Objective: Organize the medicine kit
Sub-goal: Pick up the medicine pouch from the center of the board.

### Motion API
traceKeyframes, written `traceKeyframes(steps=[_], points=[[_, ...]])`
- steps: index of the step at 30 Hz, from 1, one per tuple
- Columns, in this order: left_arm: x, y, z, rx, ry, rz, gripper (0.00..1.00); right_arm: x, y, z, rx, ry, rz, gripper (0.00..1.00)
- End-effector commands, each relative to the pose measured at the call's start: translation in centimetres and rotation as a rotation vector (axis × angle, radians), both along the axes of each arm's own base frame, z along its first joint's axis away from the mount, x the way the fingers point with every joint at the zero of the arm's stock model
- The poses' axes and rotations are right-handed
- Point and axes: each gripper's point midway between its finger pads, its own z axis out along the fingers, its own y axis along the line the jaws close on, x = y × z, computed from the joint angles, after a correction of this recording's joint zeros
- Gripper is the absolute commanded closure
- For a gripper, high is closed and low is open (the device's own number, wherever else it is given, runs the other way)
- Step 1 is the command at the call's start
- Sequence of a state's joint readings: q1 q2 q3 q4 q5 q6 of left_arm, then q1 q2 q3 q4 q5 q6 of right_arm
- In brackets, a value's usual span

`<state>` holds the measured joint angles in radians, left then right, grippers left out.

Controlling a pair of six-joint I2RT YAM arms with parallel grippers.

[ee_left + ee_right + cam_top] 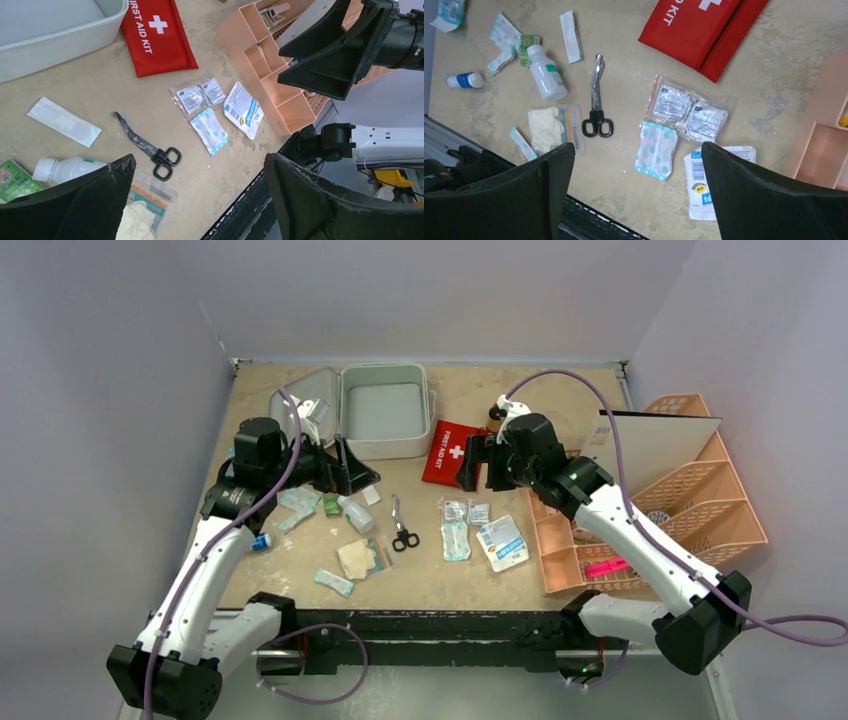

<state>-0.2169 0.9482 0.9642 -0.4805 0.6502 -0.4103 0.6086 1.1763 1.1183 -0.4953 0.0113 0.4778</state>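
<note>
Here the left hand [200,165] and right hand [638,150] hang wide and empty over the surface [440,582]; the kit [385,405] lies closed near the far edge.

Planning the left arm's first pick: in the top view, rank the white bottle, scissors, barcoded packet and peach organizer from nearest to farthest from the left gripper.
1. White bottle, right beside the left gripper.
2. Scissors, a little further right.
3. Barcoded packet, centre-right of the table.
4. Peach organizer, far right edge.
</note>
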Motion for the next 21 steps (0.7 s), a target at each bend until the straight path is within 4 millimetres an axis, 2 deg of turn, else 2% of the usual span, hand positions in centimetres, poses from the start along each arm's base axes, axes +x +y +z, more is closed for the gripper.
traceKeyframes(steps=[1, 6, 14, 19, 21], points=[[0.6, 0.2, 0.2, -0.003, -0.035, 0.022, 0.01, 0.6, 0.1, 1.5, 0.016, -0.028, -0.018, 0.01], [0.1, 0.7, -0.4, 0.027, -0.027, 0.036, 0.01, 1.1, 0.5, 0.9, 0.015, 0.003, -0.034, 0.01], [-0.7, 2.3, -1.6, 0.113, -0.034, 0.085, 0.01, 4.1, 1.1, 0.1, -0.026, -0.006, -0.097, 0.01], [-0.6, 3.4, -2.2, 0.161, -0.039, 0.138, 0.01, 6.1, 0.4, -3.0, -0.150, 0.077, -0.196, 0.05], [-0.4, 3.9, -2.0, 0.181, -0.047, 0.163, 0.01, 7.5, 0.0, -5.2, -0.249, 0.126, -0.236, 0.12]])
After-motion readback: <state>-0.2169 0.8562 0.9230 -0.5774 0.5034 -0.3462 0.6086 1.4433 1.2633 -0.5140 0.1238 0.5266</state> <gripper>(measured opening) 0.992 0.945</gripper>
